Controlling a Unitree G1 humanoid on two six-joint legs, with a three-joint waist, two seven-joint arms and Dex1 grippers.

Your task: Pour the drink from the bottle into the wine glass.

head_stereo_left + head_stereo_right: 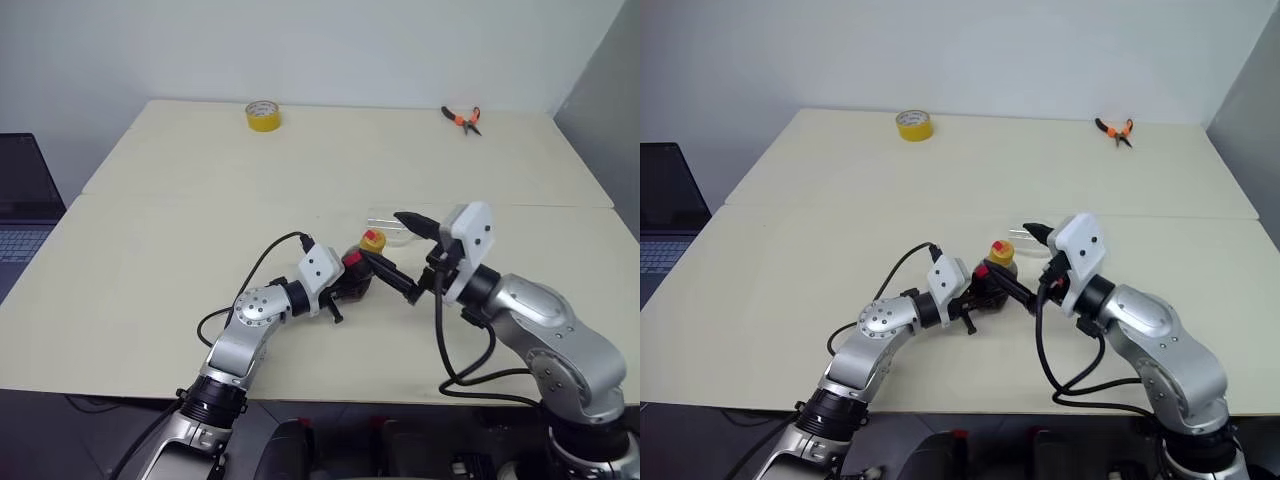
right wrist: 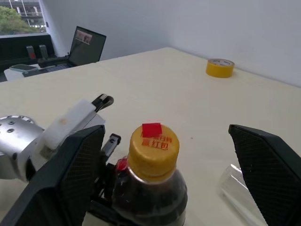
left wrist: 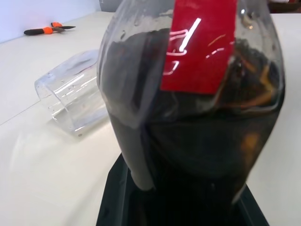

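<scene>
Pale cream covers the surface [image 1: 150, 300], which runs back to a plain wall; a laptop [image 1: 20, 200] sits off its left edge, a roll of yellow tape [image 1: 263, 116] lies at the far left and orange-handled pliers [image 1: 462, 118] at the far right. Near the middle, the left pincer [image 1: 345, 285] is clamped on the belly of the bottle [image 1: 358, 272], which stands upright with its yellow cap [image 2: 154, 145] on and the drink [image 3: 197, 141] filling most of it. Just behind the bottle, the wine glass [image 1: 392, 226] lies on its side, empty. To the right, the right pincer [image 1: 410, 258] is spread wide and holds nothing, one finger each side of the cap. The cap lies directly ahead of it, neck pointing up, so I judge the right arm best placed to unscrew it.
</scene>
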